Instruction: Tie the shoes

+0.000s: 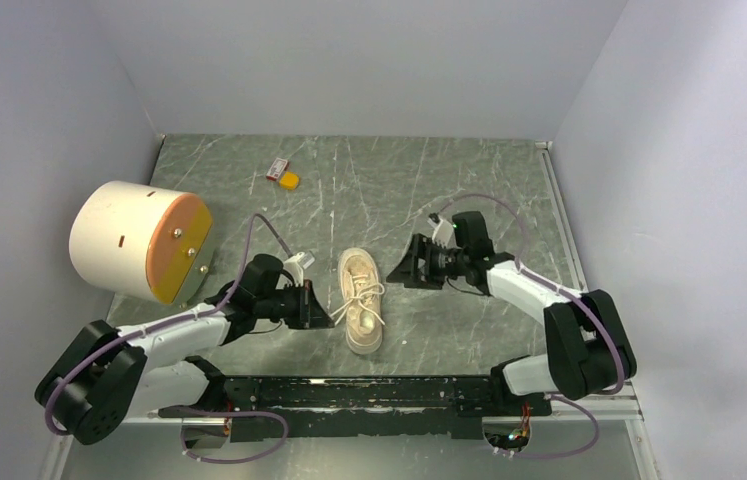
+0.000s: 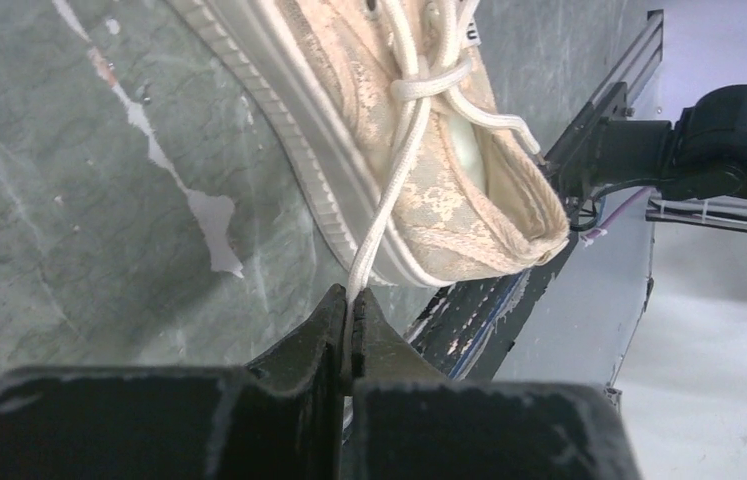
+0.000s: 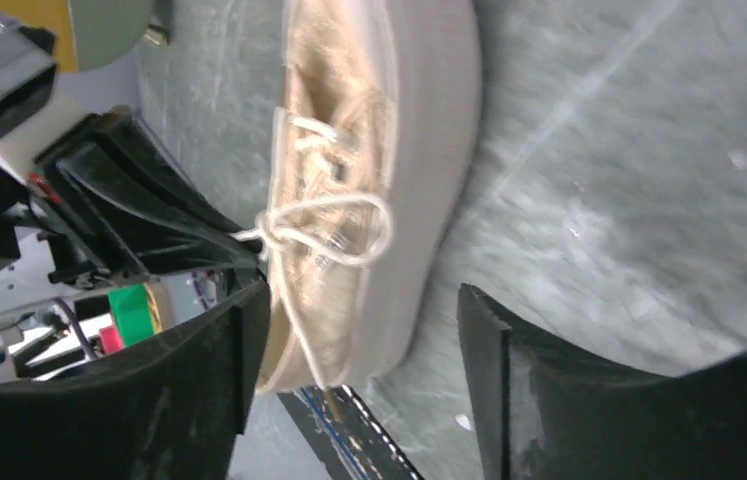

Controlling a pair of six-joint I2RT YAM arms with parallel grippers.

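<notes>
The cream sneaker lies in the middle of the table, toe to the far side, heel toward the arms. Its white laces cross in a knot with a loop over the tongue. My left gripper is just left of the shoe and shut on a white lace that runs taut from the knot to the jaws. My right gripper is open and empty, to the right of the shoe. In the right wrist view the shoe and a lace loop lie beyond the open jaws.
A large cream-and-orange cylinder lies at the left. A small orange and red object lies at the back. A black rail runs along the near edge, just behind the shoe's heel. Grey walls enclose the table.
</notes>
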